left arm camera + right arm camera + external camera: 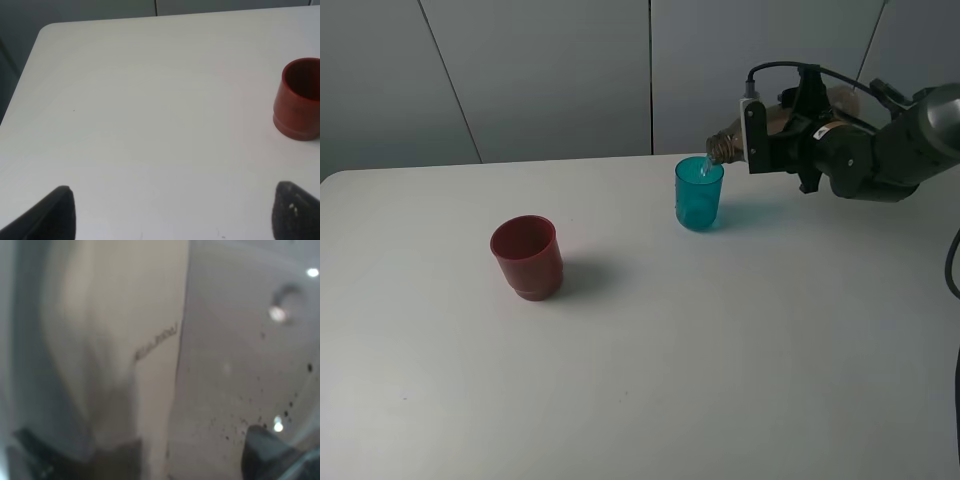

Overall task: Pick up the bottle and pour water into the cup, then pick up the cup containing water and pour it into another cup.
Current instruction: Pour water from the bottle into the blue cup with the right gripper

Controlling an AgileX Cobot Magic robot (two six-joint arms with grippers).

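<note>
Toward the far right of the table (740, 380), the right gripper (775, 135) is pinching the bottle (721, 148), which is tipped almost level with its mouth over the cup (699, 195); water seems to be streaming in, so the first pour is going on; next, the bottle is needing righting and setting down clear of the cup; another cup (527, 257) is standing well apart; the left gripper (170, 215) is hanging empty, fingers spread; faint writing (157, 340) on the bottle is showing too blurred to read.
</note>
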